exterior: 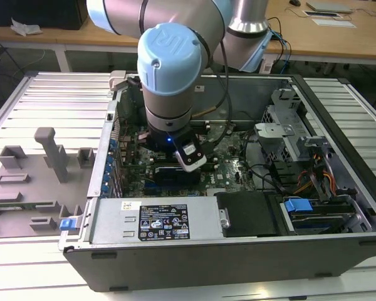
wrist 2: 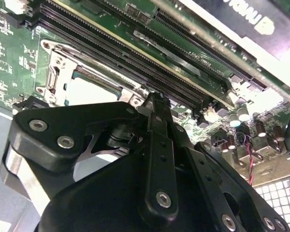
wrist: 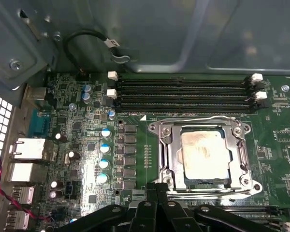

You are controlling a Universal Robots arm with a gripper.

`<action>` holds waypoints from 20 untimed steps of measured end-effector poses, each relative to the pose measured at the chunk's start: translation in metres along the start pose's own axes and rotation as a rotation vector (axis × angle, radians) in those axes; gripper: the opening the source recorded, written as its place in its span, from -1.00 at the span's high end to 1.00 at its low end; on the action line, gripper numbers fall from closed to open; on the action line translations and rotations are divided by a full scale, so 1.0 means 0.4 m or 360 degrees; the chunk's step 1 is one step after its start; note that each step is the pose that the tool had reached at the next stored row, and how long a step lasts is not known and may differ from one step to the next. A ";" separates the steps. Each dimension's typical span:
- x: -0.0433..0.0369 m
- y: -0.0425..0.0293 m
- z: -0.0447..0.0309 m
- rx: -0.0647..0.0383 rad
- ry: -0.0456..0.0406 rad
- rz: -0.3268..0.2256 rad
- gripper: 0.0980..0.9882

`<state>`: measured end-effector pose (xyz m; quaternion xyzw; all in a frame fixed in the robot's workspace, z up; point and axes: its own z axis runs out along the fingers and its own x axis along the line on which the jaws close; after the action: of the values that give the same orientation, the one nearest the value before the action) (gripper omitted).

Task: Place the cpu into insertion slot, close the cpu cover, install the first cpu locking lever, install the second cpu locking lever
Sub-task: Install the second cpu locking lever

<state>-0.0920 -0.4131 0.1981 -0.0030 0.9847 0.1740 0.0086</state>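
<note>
In the first wrist view the cpu [wrist: 203, 154], a dull silver square, lies in the insertion slot [wrist: 157, 129] on the green motherboard. The cpu cover [wrist: 172, 154], a silver frame, lies flat around it. One thin wire lever [wrist: 198, 119] runs along the socket's side by the memory slots, another [wrist: 217, 195] along the opposite side. My gripper [wrist: 157, 188] sits at the socket's corner with its black fingers pressed together; whether they touch the lever is hidden. The second wrist view shows the gripper [wrist 2: 154, 99] beside the cpu [wrist 2: 89, 89].
Long black memory slots [wrist: 183, 92] run beside the socket, and a row of capacitors [wrist: 105, 154] stands on its other side. In the exterior view the arm [exterior: 172, 94] reaches into the open computer case [exterior: 338, 119], near the power supply [exterior: 156, 219] and drive cage [exterior: 288, 138].
</note>
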 end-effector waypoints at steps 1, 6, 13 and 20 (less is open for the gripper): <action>0.001 0.000 0.001 0.0000 0.0000 0.0000 0.98; 0.005 -0.002 0.010 0.0000 0.0001 -0.0002 0.98; 0.006 -0.006 0.020 0.0000 0.0002 -0.0004 0.98; 0.007 -0.007 0.027 0.0001 0.0002 -0.0006 0.98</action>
<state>-0.0947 -0.4123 0.1871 -0.0050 0.9847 0.1738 0.0082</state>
